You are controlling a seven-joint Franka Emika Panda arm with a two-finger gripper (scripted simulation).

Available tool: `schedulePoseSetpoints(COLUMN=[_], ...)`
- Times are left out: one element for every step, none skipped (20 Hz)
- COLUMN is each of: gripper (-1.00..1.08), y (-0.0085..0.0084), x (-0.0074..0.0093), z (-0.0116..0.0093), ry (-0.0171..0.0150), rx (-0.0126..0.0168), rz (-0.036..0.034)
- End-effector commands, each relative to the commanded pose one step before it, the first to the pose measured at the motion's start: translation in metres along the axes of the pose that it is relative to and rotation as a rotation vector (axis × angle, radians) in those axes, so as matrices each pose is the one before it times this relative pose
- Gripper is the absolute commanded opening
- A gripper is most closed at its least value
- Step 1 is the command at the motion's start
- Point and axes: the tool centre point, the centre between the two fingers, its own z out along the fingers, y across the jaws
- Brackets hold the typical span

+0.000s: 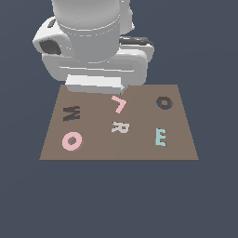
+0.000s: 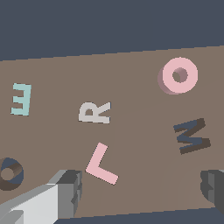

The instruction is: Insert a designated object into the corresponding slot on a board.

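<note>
A: Board (image 1: 183, 139) first. Flat brown, lying across the middle of the exterior frame on a dark blue-grey ground. What sits on it?

B: Pink O (image 1: 72, 141) at lower left of the exterior frame, near the board's front-left corner, lying flat on the surface and not in any recess. In the wrist view the same O (image 2: 180, 75) shows at upper right, standing proud of the board with a visible side wall.

A: And the slot?

B: Dark O-shaped recess (image 1: 164, 102) at the board's upper right in the exterior frame, well apart from the pink O, nearly the whole board between them. Nothing in it. Wrist view catches it (image 2: 8, 173) at the lower left edge, partly cut off.

A: Other recesses?

B: Dark W recess (image 1: 72, 113) just above the pink O in the exterior frame, unfilled. Wrist view: W (image 2: 190, 136) at right of centre.

A: Other letters?

B: Pink L-like piece (image 1: 119, 104) upper centre, grey R (image 1: 120, 126) just below it, pale teal E (image 1: 160, 137) at right, below the slot. All sit flush in their recesses.

A: Gripper?

B: Arm body fills the top of the exterior frame, above the board's far edge. Gripper (image 2: 140, 192) appears there too, and in the wrist view: one pale finger (image 2: 61, 192) at lower left, a dark one at the lower right edge. Jaws stand wide apart, holding nothing; the L piece (image 2: 101, 164) lies just beside the left finger.
</note>
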Motion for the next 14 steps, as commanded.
schedulePoseSetpoints(gripper=[1.0, 1.0, 1.0, 1.0, 1.0, 1.0, 1.0, 1.0, 1.0, 1.0, 1.0, 1.0, 1.0, 1.0], y=[0.00001, 0.00004, 0.00021, 0.00039, 0.0005, 0.00064, 0.00078, 0.00095, 0.00108, 0.00124, 0.00137, 0.00152, 0.00166, 0.0018], x=[0.0, 0.00016, 0.00049, 0.00082, 0.00114, 0.00147, 0.0018, 0.00213, 0.00246, 0.00279, 0.00311, 0.00342, 0.00373, 0.00403], z=[0.0, 0.00014, 0.00043, 0.00072, 0.001, 0.00129, 0.00158, 0.00186, 0.00215, 0.00243, 0.00271, 0.00298, 0.00324, 0.00349], ry=[0.0, 0.00001, 0.00002, 0.00003, 0.00004, 0.00005, 0.00006, 0.00007, 0.00009, 0.0001, 0.00011, 0.00012, 0.00013, 0.00014], rx=[0.0, -0.00001, 0.0, 0.0, 0.0, 0.0, 0.00001, 0.00001, 0.00001, 0.00002, 0.00003, 0.00004, 0.00005, 0.00006], rz=[0.0, 0.00069, 0.00218, 0.00372, 0.00512, 0.00659, 0.00805, 0.00957, 0.01103, 0.01251, 0.01391, 0.01533, 0.01672, 0.01806])
